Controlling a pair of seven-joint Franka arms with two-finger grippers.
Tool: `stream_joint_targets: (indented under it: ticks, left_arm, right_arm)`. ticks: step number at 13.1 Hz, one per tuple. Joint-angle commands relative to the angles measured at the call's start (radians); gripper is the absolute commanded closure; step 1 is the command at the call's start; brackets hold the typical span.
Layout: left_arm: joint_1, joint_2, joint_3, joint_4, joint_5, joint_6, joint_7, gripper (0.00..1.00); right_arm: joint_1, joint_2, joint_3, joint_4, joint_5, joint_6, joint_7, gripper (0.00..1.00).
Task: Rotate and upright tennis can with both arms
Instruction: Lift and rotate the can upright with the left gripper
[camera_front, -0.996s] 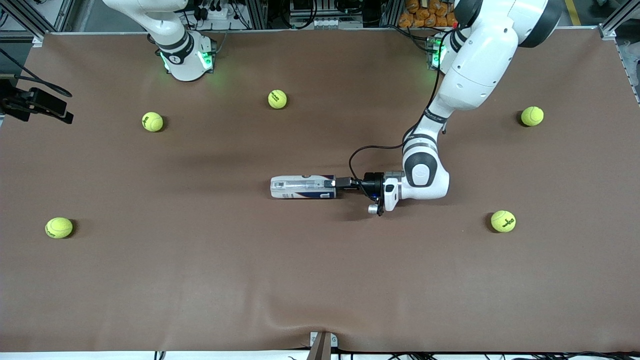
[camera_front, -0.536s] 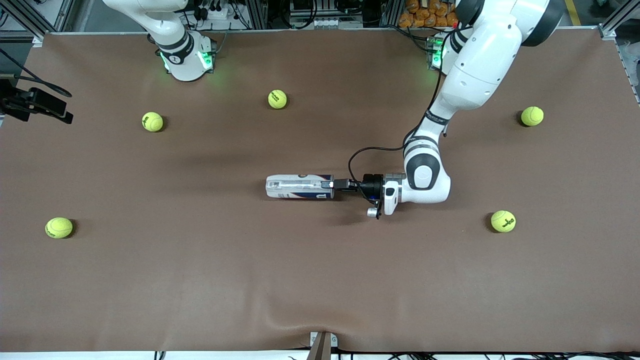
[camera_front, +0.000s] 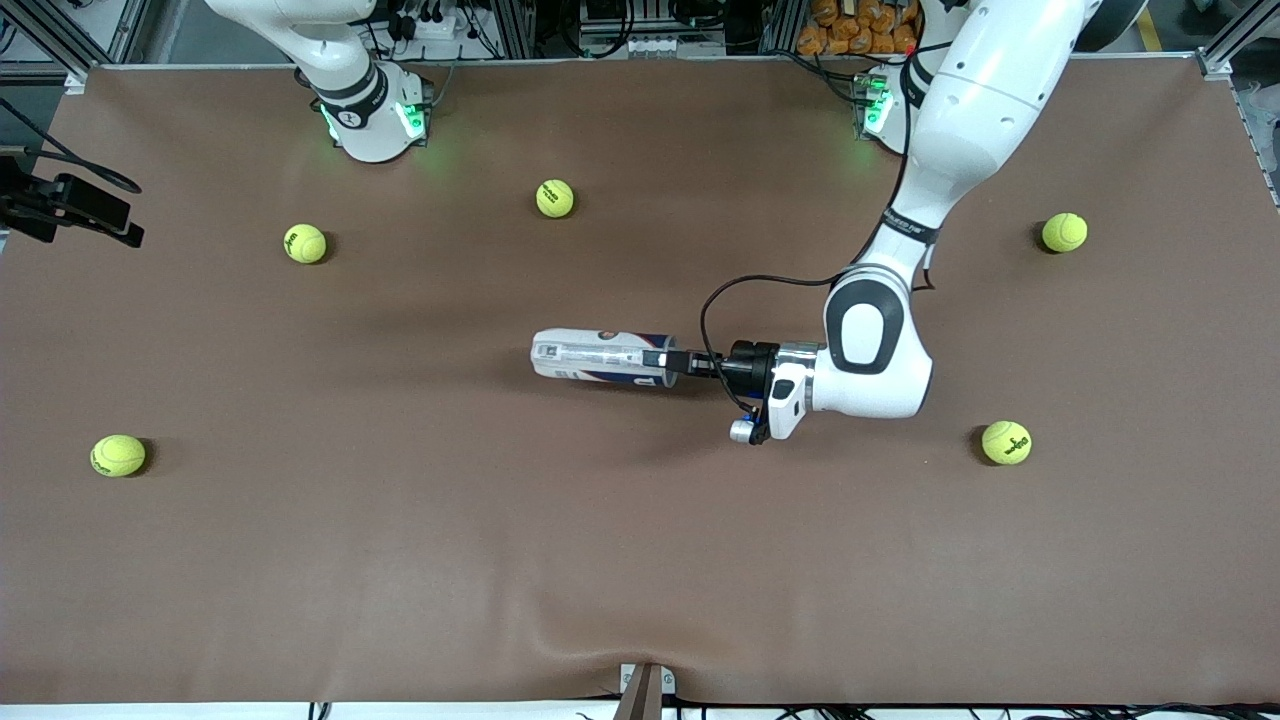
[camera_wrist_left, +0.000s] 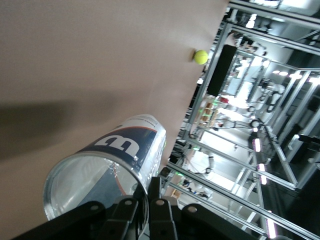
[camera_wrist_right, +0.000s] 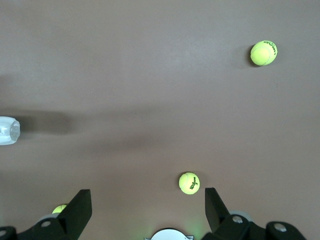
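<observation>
At mid-surface, left hand (camera_front: 672, 362) clamped on the clear plastic white-and-blue tennis can (camera_front: 598, 359), now lifted.
Right hand (camera_wrist_right: 148, 210) waits apart; yellow-green balls (camera_front: 555, 198) lie scattered, well clear.

Bright, even overhead light — soft shadows on the brown table (camera_front: 400, 560); strip lamps (camera_wrist_left: 257, 145) glare, background blurred.

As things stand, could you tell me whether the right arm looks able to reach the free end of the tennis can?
Probably yes. The left gripper is shut on only one end of the tennis can, and bare table lies toward the right arm's end. The open right gripper waits above the table.
</observation>
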Motion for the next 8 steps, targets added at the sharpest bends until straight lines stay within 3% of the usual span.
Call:
stream_joint_targets:
  ticks: [1,4,8]
  left_arm:
    - [-0.011,-0.03,0.005,0.061,0.176,0.019,-0.162,1.0]
    - [-0.017,-0.052,0.004,0.134,0.401,0.019,-0.356,1.0]
    - [-0.04,-0.105,-0.008,0.146,0.645,0.019,-0.578,1.0]
  right_arm:
    - [-0.003,0.004,0.004,0.018,-0.011,-0.012,0.015,0.0]
    - [-0.004,0.004,0.004,0.018,-0.012,-0.011,0.015,0.0]
    - [-0.004,0.004,0.004,0.018,-0.012,-0.011,0.014,0.0]
